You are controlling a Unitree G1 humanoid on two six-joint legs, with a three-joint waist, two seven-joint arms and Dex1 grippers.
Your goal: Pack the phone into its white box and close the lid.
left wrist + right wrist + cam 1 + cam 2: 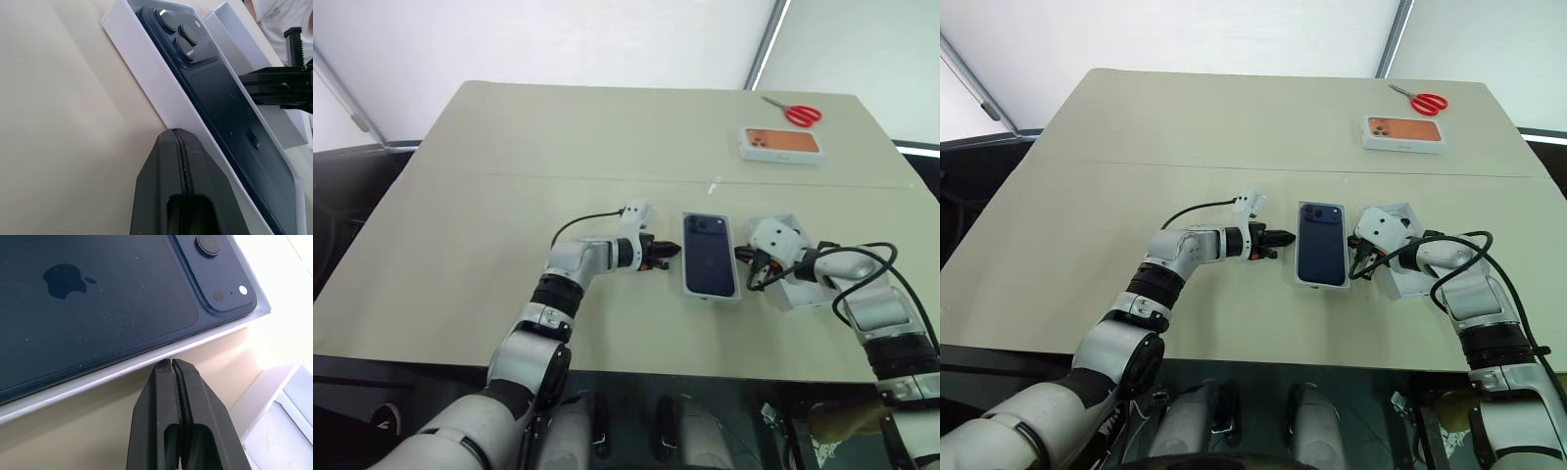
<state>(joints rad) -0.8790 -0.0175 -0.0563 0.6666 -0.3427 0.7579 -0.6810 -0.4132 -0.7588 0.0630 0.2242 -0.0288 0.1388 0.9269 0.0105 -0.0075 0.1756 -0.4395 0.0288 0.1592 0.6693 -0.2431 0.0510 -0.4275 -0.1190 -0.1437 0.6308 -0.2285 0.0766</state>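
Observation:
The dark navy phone (708, 253) lies back up inside the white box (685, 286), camera cluster at its far end. The box sits near the table's front middle. My left gripper (671, 253) is shut and empty, its tip close against the box's left wall (146, 63). On the other side, my right gripper (741, 255) is also shut and empty, its tip at the box's right rim (122, 372). The lid (1398, 284) lies open side up just right of the box, partly hidden under my right wrist.
A white box with an orange phone picture (781, 143) and red scissors (796, 113) lie at the far right of the table. A seam (607, 178) crosses the table. The front edge runs beneath both arms.

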